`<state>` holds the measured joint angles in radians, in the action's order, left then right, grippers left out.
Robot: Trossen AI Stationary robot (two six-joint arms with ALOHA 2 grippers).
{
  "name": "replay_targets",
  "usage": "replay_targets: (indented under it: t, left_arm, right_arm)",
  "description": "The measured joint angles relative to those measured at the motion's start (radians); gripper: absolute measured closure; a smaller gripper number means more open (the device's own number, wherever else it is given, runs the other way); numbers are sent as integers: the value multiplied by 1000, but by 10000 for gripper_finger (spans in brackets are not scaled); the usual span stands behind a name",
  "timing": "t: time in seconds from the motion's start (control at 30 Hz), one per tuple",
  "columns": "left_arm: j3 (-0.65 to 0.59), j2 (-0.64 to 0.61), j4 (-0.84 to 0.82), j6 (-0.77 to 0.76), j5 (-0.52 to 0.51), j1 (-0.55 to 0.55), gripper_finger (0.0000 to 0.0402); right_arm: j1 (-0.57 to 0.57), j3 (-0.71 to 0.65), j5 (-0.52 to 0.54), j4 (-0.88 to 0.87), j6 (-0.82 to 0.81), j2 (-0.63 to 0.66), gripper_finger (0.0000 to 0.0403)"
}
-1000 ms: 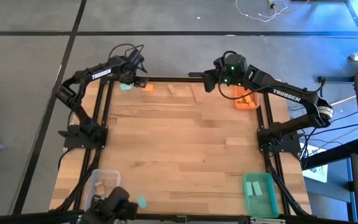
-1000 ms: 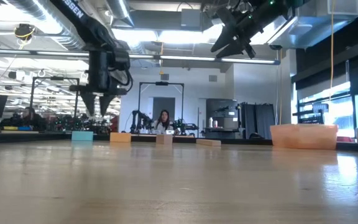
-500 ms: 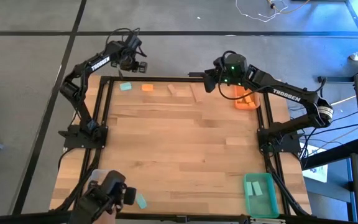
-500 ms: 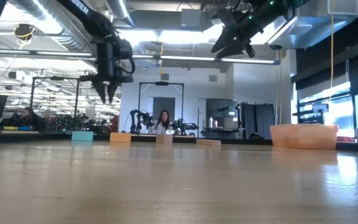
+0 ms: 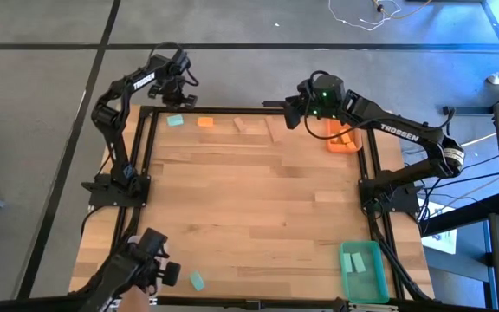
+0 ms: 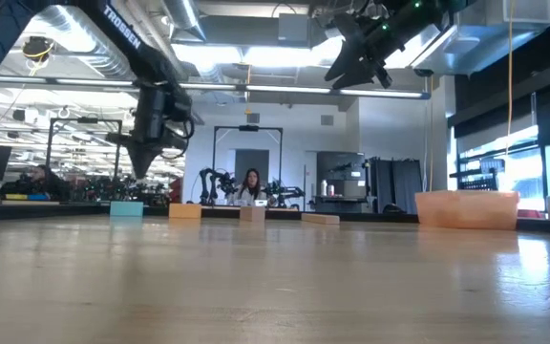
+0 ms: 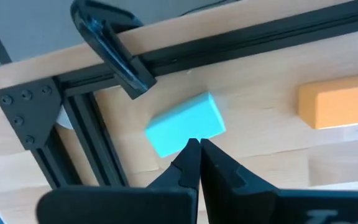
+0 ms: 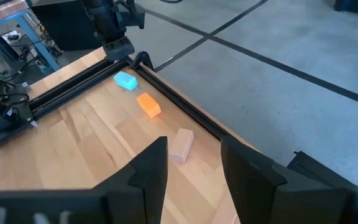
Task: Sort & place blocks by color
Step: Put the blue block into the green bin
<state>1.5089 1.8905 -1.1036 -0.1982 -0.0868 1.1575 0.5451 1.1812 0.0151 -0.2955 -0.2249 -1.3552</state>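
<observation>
A teal block (image 5: 175,120), an orange block (image 5: 205,122) and two pale wood blocks (image 5: 249,126) lie flat in a row along the table's far edge. Another teal block (image 5: 197,281) lies at the near edge. My left gripper (image 5: 174,81) is shut and empty, raised over the far left corner; in its wrist view the shut tips (image 7: 195,145) point at the teal block (image 7: 185,124). My right gripper (image 5: 291,113) is open and empty, high above the far edge beside the orange bin; its fingers (image 8: 151,163) frame the row of blocks.
The orange bin (image 5: 343,136) stands at the far right corner and the green bin (image 5: 362,270) at the near right. A dark device (image 5: 145,267) covers the near left corner. A black frame rail (image 7: 185,50) runs along the far edge.
My left gripper has drawn back from over the teal and orange blocks toward the table's far left corner, past the far edge. The blocks have stayed where they were. The dark device at the near left corner has shifted over the clear bin there.
</observation>
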Motion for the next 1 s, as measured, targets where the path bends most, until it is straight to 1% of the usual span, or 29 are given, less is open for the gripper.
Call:
replay_targets:
  t: [0.27, 0.53, 1.0]
  left_arm:
    - [0, 70, -14, -1, 25, -2, 401]
    - [0, 117, -14, -1, 13, -6, 401]
    - [0, 131, 22, -1, -8, 1, 401]
  right_arm:
    - [32, 0, 0, 0, 2, 0, 254]
    - [57, 0, -2, 0, 2, 0, 254]
    - [80, 0, -1, 0, 27, 0, 254]
